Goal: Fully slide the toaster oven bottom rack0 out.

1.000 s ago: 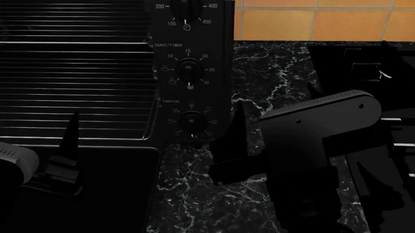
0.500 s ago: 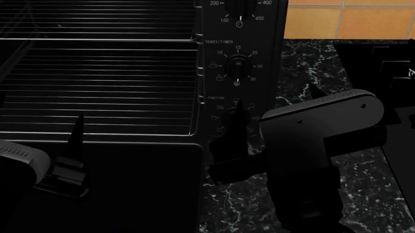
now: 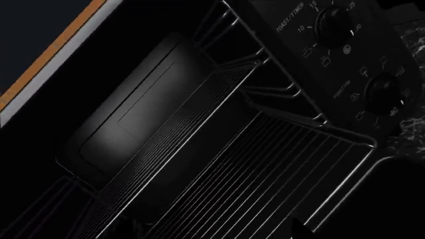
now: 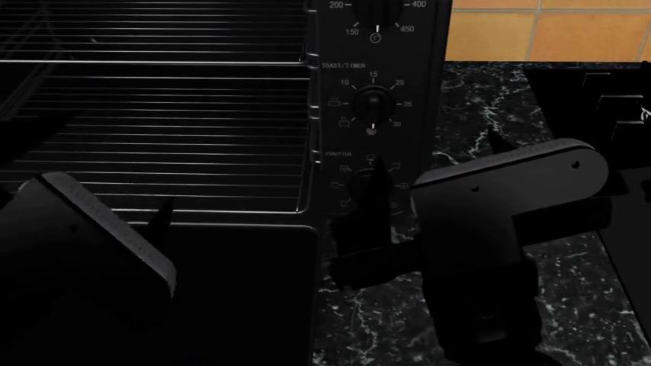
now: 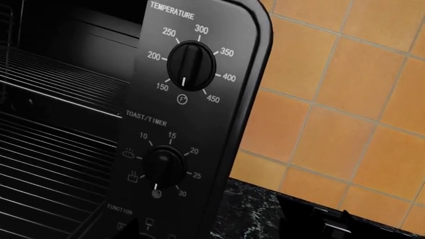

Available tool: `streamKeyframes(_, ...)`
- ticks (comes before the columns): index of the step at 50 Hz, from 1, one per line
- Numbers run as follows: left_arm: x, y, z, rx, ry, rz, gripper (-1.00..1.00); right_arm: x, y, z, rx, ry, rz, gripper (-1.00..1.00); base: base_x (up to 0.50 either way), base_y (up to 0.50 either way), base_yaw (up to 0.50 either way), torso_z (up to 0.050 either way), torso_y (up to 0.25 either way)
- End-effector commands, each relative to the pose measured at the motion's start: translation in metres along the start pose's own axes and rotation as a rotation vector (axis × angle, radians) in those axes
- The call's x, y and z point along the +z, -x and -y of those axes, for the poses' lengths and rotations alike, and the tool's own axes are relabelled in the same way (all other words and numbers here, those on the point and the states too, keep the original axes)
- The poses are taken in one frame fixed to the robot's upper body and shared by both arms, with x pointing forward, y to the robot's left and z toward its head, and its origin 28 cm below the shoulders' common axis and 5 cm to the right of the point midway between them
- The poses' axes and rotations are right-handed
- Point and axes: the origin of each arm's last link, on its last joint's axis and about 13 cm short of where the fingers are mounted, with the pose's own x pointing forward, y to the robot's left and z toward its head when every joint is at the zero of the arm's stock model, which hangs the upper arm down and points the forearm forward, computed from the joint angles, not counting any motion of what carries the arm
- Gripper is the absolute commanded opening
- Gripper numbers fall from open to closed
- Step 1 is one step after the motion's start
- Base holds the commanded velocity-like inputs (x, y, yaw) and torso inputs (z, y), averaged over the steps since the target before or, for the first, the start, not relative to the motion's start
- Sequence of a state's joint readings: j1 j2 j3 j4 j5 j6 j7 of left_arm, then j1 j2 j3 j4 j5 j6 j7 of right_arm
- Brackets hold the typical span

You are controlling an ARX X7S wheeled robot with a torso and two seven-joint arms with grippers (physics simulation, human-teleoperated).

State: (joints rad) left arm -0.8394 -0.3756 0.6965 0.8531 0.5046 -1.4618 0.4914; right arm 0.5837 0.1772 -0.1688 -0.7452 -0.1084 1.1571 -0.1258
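Note:
The black toaster oven stands open with its knob panel on its right side. The bottom rack0, a silvery wire grid, lies inside with its front rim at the door opening; it also shows in the left wrist view. A second rack sits above it. My left gripper hovers open just above the bottom rack's front part, holding nothing; one fingertip shows past my left arm. My right gripper is open and empty in front of the knob panel.
The oven door lies folded down in front. A black marbled countertop runs to the right, with a black cooktop at the far right. An orange tiled wall stands behind.
The head view first shifted so the oven sits further right in the picture. My left arm has since risen into the lower left, and its fingertip moved right. The right arm barely moved.

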Motion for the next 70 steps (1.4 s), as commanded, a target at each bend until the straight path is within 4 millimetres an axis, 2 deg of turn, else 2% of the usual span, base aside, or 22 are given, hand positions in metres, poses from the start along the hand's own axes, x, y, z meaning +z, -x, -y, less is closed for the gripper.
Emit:
streamKeyframes(1, 0.021, 0.003, -0.026, -0.110, -0.474, -0.210, 1.00, 0.000, -0.001, 0.001, -0.018, 0.002, -0.009, 1.00, 0.00, 0.00, 0.00, 0.000, 0.000)
streamKeyframes(9, 0.018, -0.006, -0.027, -0.159, -0.535, -0.252, 1.00, 0.002, 0.002, 0.004, -0.030, 0.002, -0.001, 1.00, 0.00, 0.00, 0.00, 0.000, 0.000)
streamKeyframes(19, 0.010, -0.027, -0.017, -0.249, -0.596, -0.244, 1.00, 0.001, 0.000, 0.005, -0.036, 0.006, -0.003, 1.00, 0.00, 0.00, 0.00, 0.000, 0.000)
streamKeyframes(24, 0.006, -0.031, -0.011, -0.295, -0.605, -0.246, 1.00, 0.000, 0.000, 0.004, -0.034, 0.008, -0.006, 1.00, 0.00, 0.00, 0.00, 0.000, 0.000)
streamKeyframes(49, -0.018, -0.071, -0.019, -0.320, -0.653, -0.331, 1.00, -0.001, -0.003, 0.003, -0.033, 0.013, -0.014, 1.00, 0.00, 0.00, 0.00, 0.000, 0.000)
streamKeyframes(58, -0.021, -0.072, -0.018, -0.344, -0.650, -0.341, 1.00, 0.000, -0.001, 0.003, -0.032, 0.014, -0.010, 1.00, 0.00, 0.00, 0.00, -0.002, 0.000)
streamKeyframes(59, -0.021, -0.072, -0.018, -0.345, -0.650, -0.342, -1.00, 0.000, -0.001, 0.003, -0.033, 0.014, -0.009, 1.00, 0.00, 0.00, 0.00, 0.000, 0.000)
streamKeyframes(70, -0.019, -0.066, -0.015, -0.353, -0.646, -0.318, -1.00, 0.000, 0.000, 0.003, -0.032, 0.014, -0.008, 1.00, -0.01, 0.00, 0.01, -0.001, 0.000)
